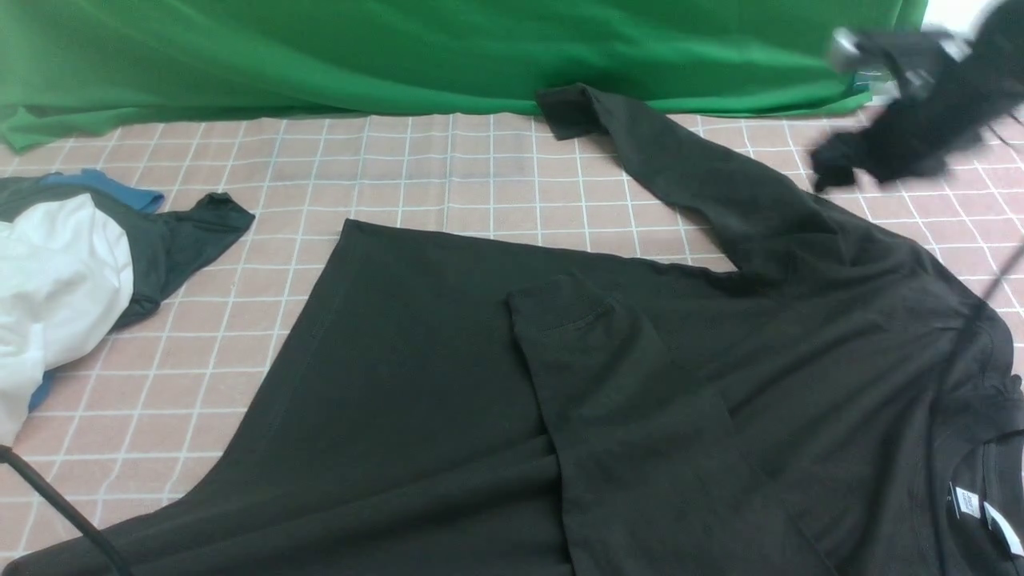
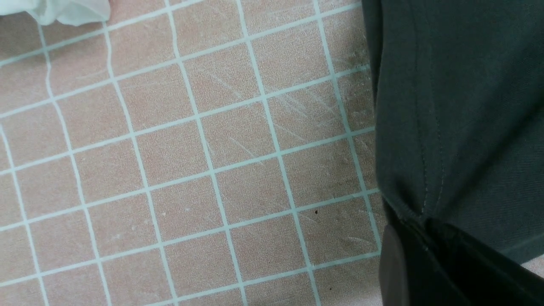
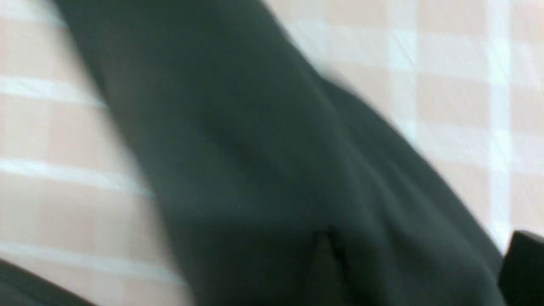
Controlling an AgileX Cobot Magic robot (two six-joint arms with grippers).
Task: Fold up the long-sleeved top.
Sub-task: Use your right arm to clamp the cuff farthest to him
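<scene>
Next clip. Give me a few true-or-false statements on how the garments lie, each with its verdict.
1. One sleeve of the top lies folded across its body. True.
2. The far sleeve is folded in as well. False: it stretches away from the body, and its cuff lies by the green backdrop.
3. A white garment lies to the robot's left of the top, apart from it. True.
4. The neck label is hidden. False: a white label shows inside the collar, at the near right.
5. The table cover is plain. False: it is pink with a grid of white lines.
</scene>
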